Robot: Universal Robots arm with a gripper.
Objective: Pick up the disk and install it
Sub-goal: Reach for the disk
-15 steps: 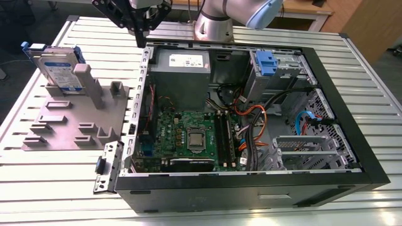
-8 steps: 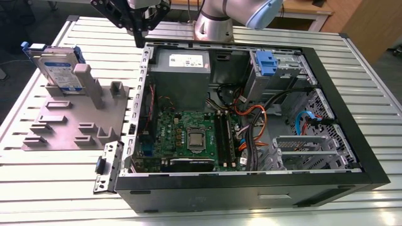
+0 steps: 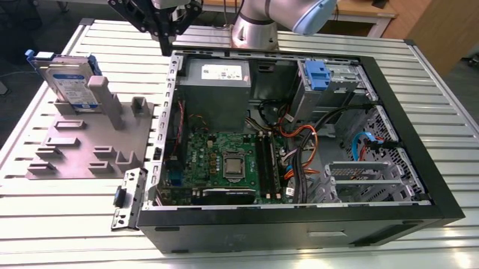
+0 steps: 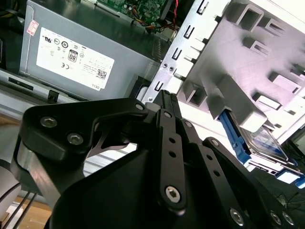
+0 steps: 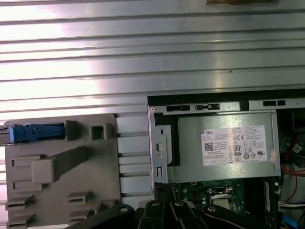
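Closest to the lens in the second wrist view is the gripper's (image 4: 164, 98) black linkage, and its fingers look pressed together with nothing between them, though the angle is awkward and I would not swear to it. In the exterior view the gripper (image 3: 166, 47) hangs above the slatted worktop (image 3: 45, 224), by the far corner of the open computer case (image 3: 438, 193), apart from everything.

The disk (image 3: 71, 75) stands on edge in a slot of the grey fixture (image 3: 82, 143), on the exterior view's left of the case, with its blue bracket showing at the top; its blue edge also shows in the first wrist view (image 5: 35, 132). It is not yet grasped.

The step in hand is the reach for the disk. Done well, the fingers would spread, straddle the thin body square to its flat faces, and draw it straight up out of the slot.

The fixture's tall post (image 3: 101, 95) stands just beside the disk and crowds one side. Inside the case, the power supply (image 3: 217, 84), the orange cables (image 3: 299, 131) and the drive bay with its blue latch (image 3: 317, 75) sit close together.
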